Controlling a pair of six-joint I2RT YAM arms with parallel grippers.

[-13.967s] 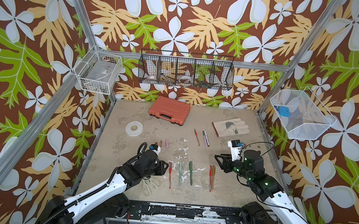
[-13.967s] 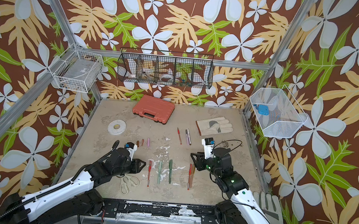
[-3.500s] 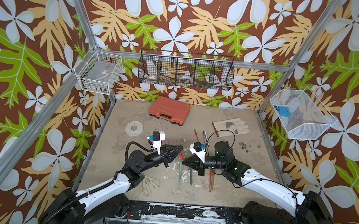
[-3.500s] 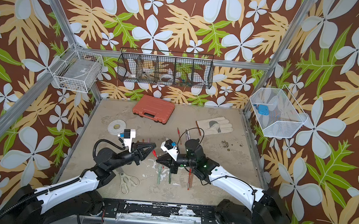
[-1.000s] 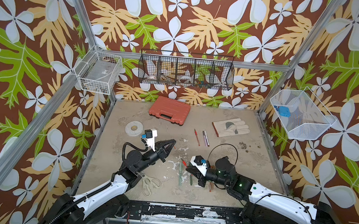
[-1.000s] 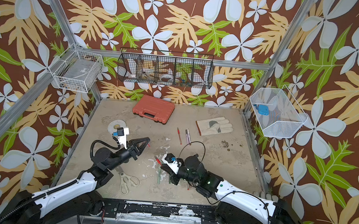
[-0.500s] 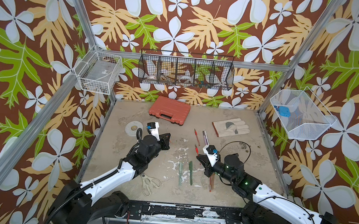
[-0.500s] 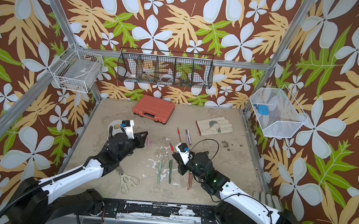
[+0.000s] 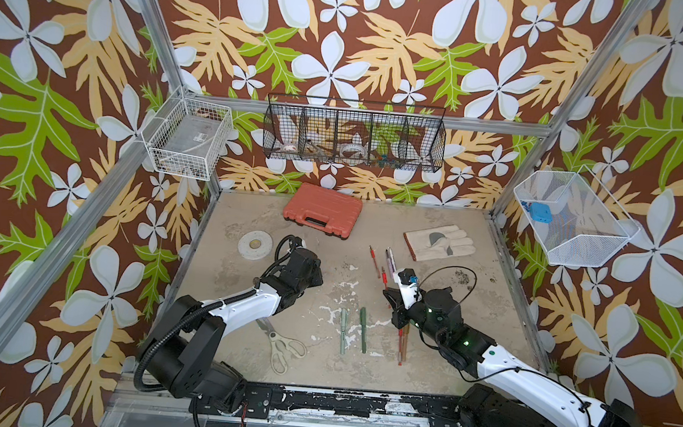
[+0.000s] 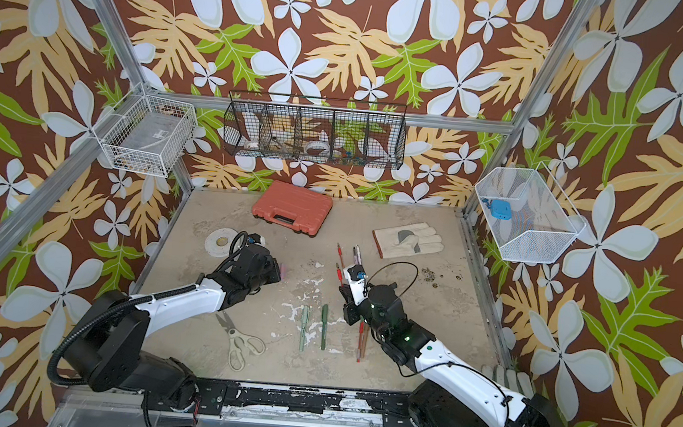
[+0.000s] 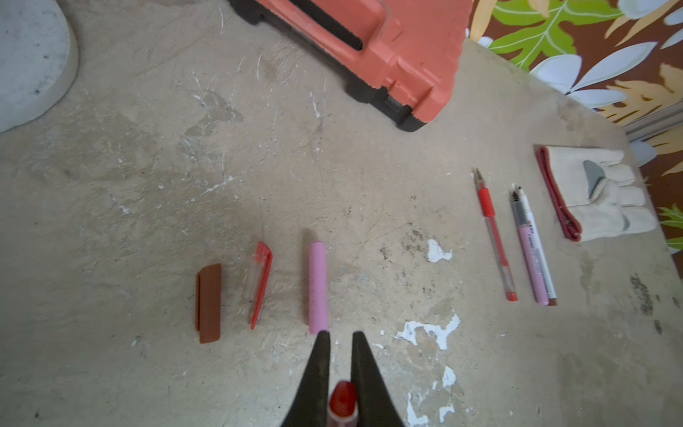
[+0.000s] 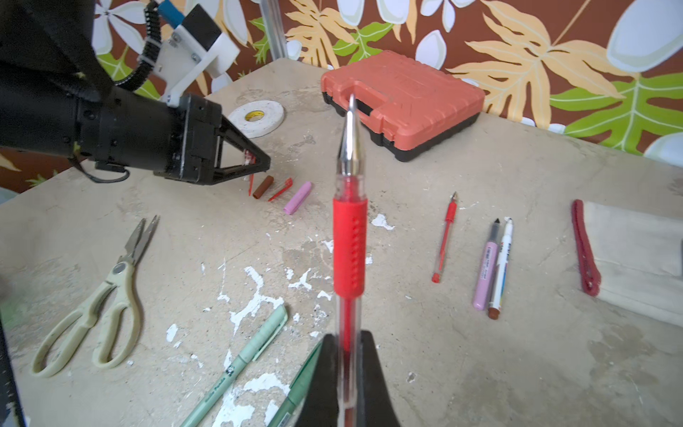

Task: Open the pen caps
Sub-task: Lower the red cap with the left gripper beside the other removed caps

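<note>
My left gripper (image 11: 338, 334) is shut on a red pen cap (image 11: 342, 403), low over the table beside a row of loose pen caps: brown (image 11: 209, 303), clear red (image 11: 261, 284) and pink (image 11: 318, 286). In the right wrist view the left gripper (image 12: 258, 162) hovers just above that row. My right gripper (image 12: 347, 336) is shut on an uncapped red pen (image 12: 349, 244), tip pointing away. In a top view that gripper (image 9: 389, 297) sits right of centre. Two capped green pens (image 9: 352, 330) lie in the middle, and red and brown pens (image 9: 402, 344) lie under the right arm.
An uncapped red pen (image 11: 495, 236) and two markers (image 11: 532, 251) lie near a work glove (image 9: 439, 243). An orange tool case (image 9: 323, 210) stands at the back. A tape roll (image 9: 255, 245) lies back left, and scissors (image 9: 281, 343) at the front.
Over the last second my left gripper swung back and down to the row of caps with the red cap. My right gripper carried the red pen body to the right.
</note>
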